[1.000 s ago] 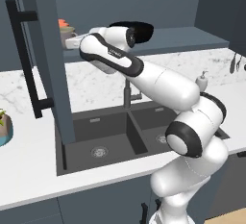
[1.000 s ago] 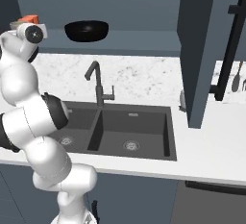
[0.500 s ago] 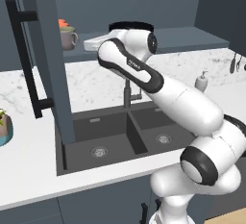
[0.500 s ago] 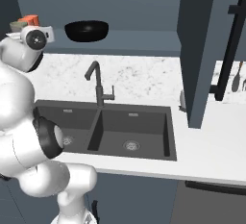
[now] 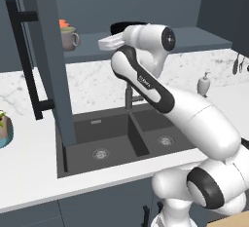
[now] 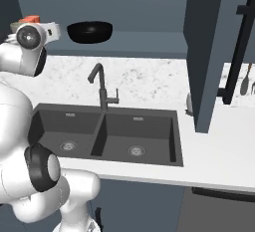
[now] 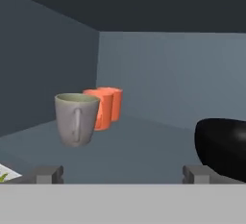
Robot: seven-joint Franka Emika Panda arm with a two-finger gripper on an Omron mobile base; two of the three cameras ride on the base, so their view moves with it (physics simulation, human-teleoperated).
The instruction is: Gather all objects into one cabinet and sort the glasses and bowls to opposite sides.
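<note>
While fingers (image 7: 48,174) spread empty: mug (image 7: 75,118) left before orange cups (image 7: 104,106) (overlapping), black bowl (image 7: 224,147) right.

on the cabinet shelf (image 7: 144,146) the mug (image 7: 76,118) stands at the left, two cups (image 7: 106,106) just behind it, the bowl (image 7: 225,147) well apart to their right; the sink (image 6: 107,134) lies below in the worktop (image 6: 219,164).

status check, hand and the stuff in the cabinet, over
Hand open, empty, facing into the cabinet. Mug and two orange cups on one side of the shelf, black bowl near the middle. Nothing in the way.
</note>
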